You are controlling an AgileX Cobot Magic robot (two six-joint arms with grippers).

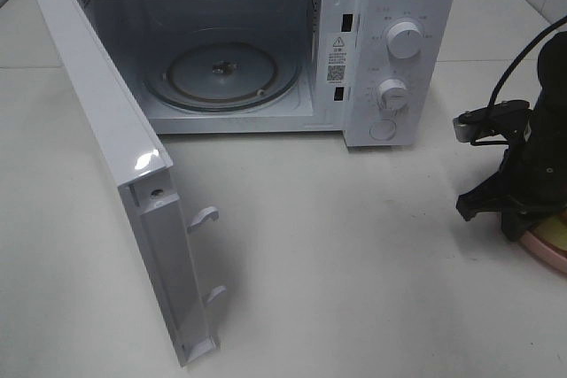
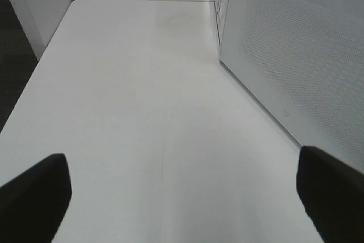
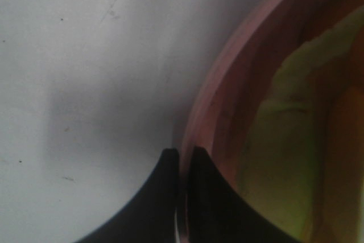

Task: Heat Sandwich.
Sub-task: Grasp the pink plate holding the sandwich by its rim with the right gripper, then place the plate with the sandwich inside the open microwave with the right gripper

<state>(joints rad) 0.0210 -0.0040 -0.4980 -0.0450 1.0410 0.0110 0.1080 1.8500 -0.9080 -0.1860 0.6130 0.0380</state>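
The sandwich [image 3: 296, 135] lies on a round pink plate [image 3: 227, 83]. The right wrist view shows it very close, as a pale green leafy layer beside tan bread. My right gripper [image 3: 182, 155] is shut on the plate's rim, one finger outside it and one inside. From the high camera the plate [image 1: 545, 252] sits at the table's right edge, mostly hidden under the black right arm [image 1: 532, 165]. My left gripper [image 2: 182, 197] stands open over bare table beside the microwave's side wall [image 2: 296, 55], and it does not appear in the high view.
A white microwave [image 1: 399, 50] stands at the back with a glass turntable [image 1: 221, 73] inside. Its door [image 1: 124, 174] is swung wide open toward the front left. Bare white table [image 1: 354, 263] stretches between the microwave and the plate.
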